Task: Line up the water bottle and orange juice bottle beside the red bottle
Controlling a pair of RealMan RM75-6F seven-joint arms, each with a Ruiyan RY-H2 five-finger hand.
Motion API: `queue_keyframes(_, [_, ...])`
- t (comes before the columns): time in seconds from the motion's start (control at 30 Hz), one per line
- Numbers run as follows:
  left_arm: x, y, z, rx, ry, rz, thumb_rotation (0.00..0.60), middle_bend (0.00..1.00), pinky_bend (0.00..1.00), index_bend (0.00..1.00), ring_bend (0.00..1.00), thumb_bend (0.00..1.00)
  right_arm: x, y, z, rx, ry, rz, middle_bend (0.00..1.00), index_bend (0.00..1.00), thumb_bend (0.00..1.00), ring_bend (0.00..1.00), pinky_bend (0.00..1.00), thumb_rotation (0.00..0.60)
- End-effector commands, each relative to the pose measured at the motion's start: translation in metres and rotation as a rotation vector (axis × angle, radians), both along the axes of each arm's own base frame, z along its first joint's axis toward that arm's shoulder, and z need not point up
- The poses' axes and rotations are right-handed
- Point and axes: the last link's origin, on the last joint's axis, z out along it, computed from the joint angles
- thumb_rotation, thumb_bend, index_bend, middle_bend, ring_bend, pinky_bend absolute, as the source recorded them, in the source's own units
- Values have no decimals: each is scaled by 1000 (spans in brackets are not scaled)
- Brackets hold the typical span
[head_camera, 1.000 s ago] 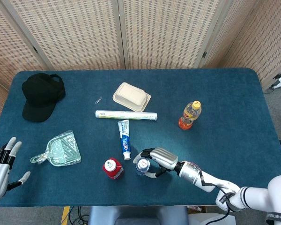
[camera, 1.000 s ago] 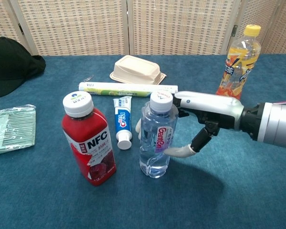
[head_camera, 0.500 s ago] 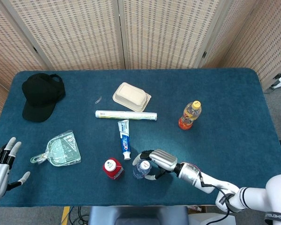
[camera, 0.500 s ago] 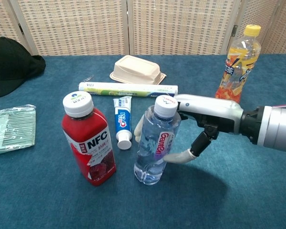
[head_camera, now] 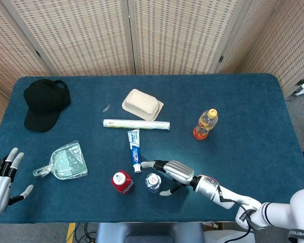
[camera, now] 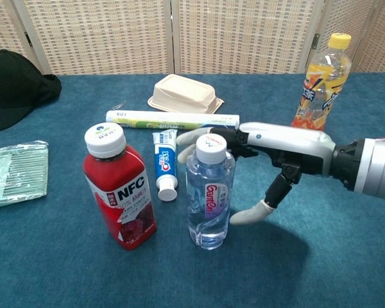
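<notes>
Right hand (camera: 269,154) has just let go, fingers spread, leaving the water bottle (camera: 209,196) upright beside the red bottle (camera: 119,192); juice bottle (camera: 321,83) next.

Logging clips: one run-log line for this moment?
water bottle: upright beside red bottle | right hand: open, apart | left hand: idle | orange juice bottle: not yet placed

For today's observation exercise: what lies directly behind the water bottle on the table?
Behind the water bottle lie the robot hand's fingers, the toothpaste tube and a long white box. The bottle covers some of the fingers.
</notes>
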Motion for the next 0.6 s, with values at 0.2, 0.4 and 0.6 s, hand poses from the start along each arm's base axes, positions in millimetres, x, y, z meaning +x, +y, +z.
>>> queue_keyframes(0.2, [0, 1, 1, 4, -1, -2, 600, 0, 87, 81, 57, 183, -16, -6, 43, -124, 8, -38, 116, 54, 150, 96, 273, 600])
queue_keyframes(0.4, [-1, 4, -2, -5, -9, -4, 600, 0, 87, 81, 57, 183, -43, -3, 74, -226, 30, -137, 140, 54, 150, 98, 273, 600])
queue_keyframes(0.6, [0, 7, -1, -4, -9, -12, 600, 0, 87, 81, 57, 183, -71, 7, 100, -281, 91, -232, 142, 54, 151, 98, 273, 600])
